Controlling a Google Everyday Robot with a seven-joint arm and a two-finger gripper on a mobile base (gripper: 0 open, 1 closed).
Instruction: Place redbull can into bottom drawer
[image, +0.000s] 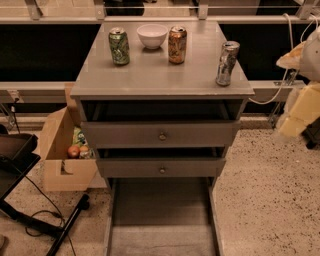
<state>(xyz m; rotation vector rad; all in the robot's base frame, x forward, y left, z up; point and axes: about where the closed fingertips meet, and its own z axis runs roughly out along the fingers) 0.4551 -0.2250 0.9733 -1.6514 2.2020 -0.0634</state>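
Note:
The redbull can (227, 63), slim and silver-grey, stands upright near the front right corner of the grey cabinet top (160, 75). The bottom drawer (162, 240) is pulled far out at the foot of the cabinet, and its shallow tray shows nothing inside. My gripper (301, 95) shows as cream and white parts at the right edge of the view. It is to the right of the cabinet, apart from the can and higher than the cabinet top.
A green can (119, 46), a white bowl (152, 35) and an orange-brown can (177, 45) stand at the back of the top. The two upper drawers (161, 135) are slightly open. A cardboard box (62, 150) with items sits on the floor at the left, beside black legs and cables (45, 225).

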